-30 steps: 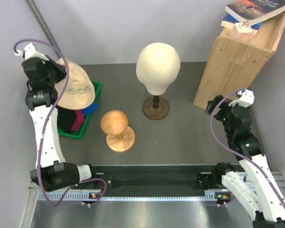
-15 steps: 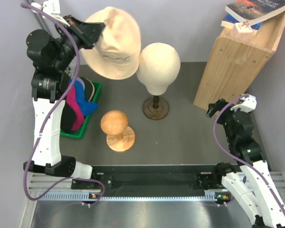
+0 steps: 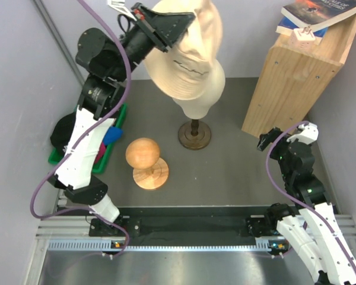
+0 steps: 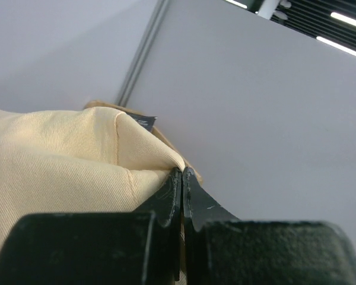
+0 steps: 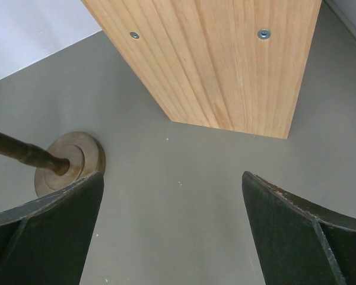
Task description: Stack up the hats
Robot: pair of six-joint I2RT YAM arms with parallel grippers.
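The tall head form (image 3: 197,110) stands half hidden beneath the pale hat (image 3: 193,59). The left gripper (image 3: 187,19) pinches that hat by a fold of cloth high above the table, so I judge it best to centre the crown over the form and lower it straight before letting go. The other hats (image 3: 101,145) lie in the green bin (image 3: 120,113), and the right gripper (image 5: 172,196) hangs empty, fingers spread wide. The hat's dark script logo (image 3: 188,66) and seam tag (image 4: 141,122) are too small to read.
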